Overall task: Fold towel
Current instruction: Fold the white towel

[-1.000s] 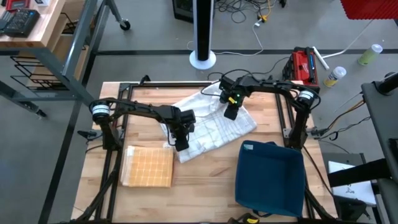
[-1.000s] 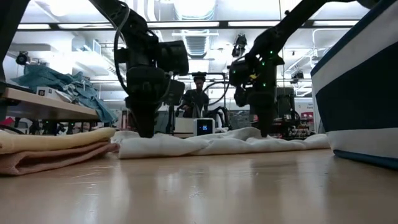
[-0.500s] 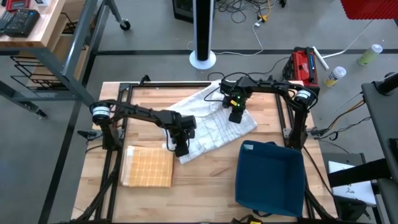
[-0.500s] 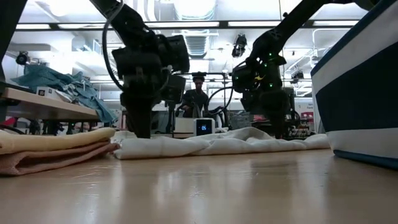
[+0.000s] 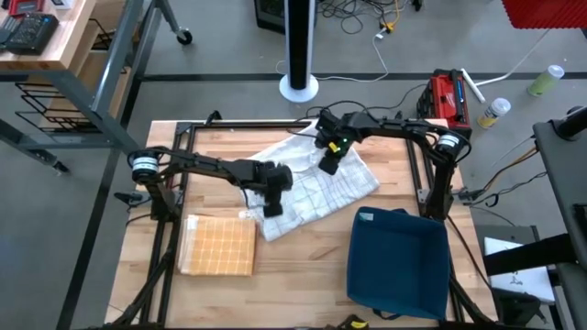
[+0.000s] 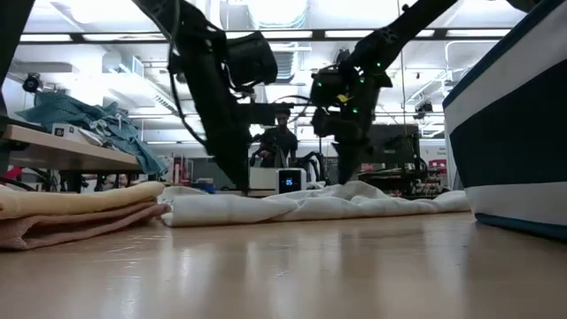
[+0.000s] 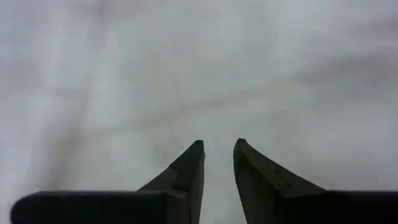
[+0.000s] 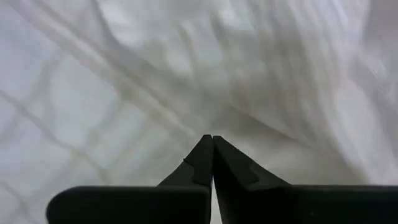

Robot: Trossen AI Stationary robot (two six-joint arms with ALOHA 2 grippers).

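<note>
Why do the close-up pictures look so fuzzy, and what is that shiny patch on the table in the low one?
Left wrist view: the white towel is a soft, featureless blur behind the sharp dark fingers. Right wrist view: the towel's folds are streaked and smeared. Low view: the ceiling lights glare off the wooden table, whose near edge is out of focus. High view: evenly lit, sharp, with little shadow.

Bright, even ceiling light throughout; both wrist views are blurred, and the low view's foreground table (image 6: 283,275) is soft.
</note>
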